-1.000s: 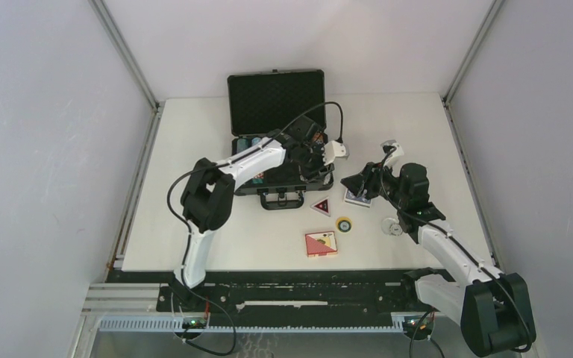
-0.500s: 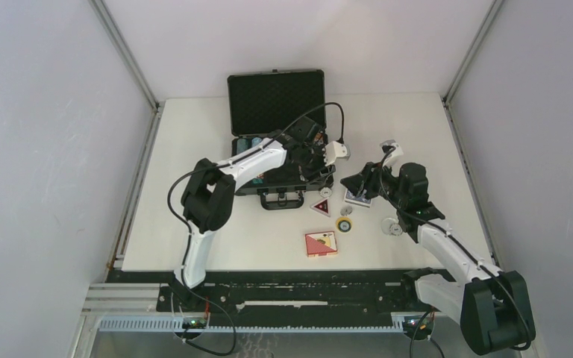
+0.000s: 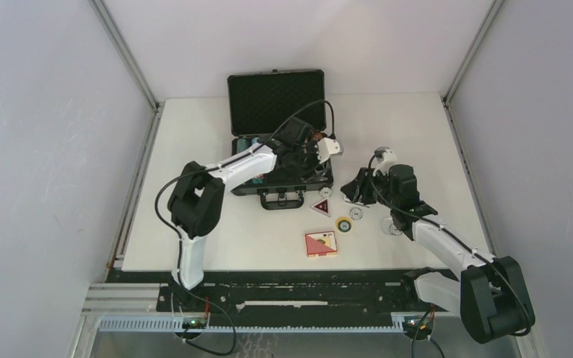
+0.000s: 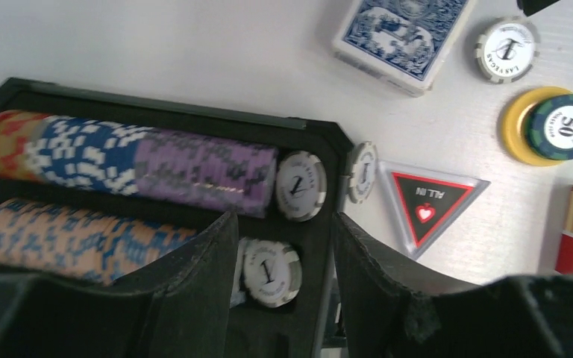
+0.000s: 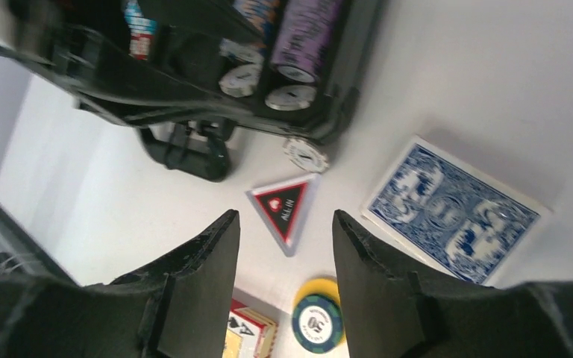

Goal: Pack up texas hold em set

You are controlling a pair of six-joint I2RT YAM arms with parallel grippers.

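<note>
briefcase (image 3: 287,183) long axis l-r, handle (image 3: 282,199) nearside, lid (image 3: 276,101) up; left claw (image 4: 283,224), right claw (image 5: 285,224) both spread, empty

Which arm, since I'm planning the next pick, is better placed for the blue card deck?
Right. The right pincer, open, hovers beside the blue card deck on the table; the left pincer hangs over the briefcase, farther away.

case lid (image 3: 276,101): matt black egg-crate foam; triangular all-in button (image 4: 431,205): glossy plastic, clear rim; blue card deck (image 4: 401,33): smooth printed card; table (image 3: 186,216): matt white, smooth
</note>
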